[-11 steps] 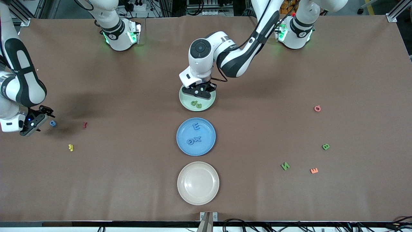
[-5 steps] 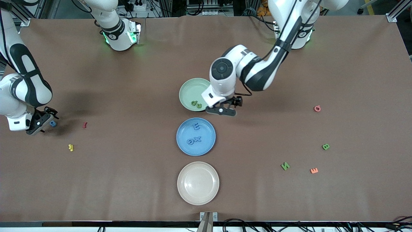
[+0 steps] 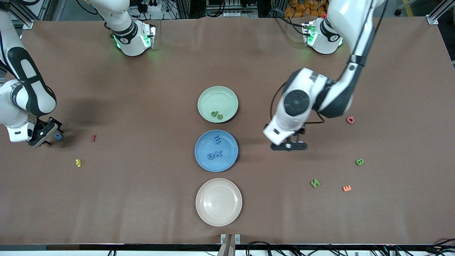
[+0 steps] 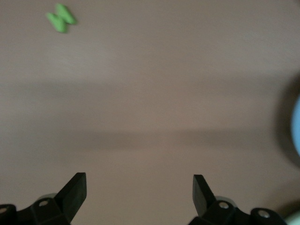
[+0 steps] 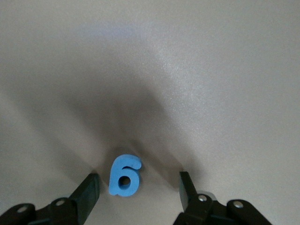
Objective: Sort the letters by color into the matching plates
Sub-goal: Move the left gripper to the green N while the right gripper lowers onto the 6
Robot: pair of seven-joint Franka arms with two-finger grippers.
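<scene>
The right pincer, jaws apart, was set astride the blue 6 at frame's lower centre for gripping, while the left pincer was held wide and empty over bare bench.

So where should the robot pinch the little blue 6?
Probably across its narrow width, coming straight down. The blue 6 lies flat on the table, and the right tool has one finger on each side, not yet touching it.
</scene>
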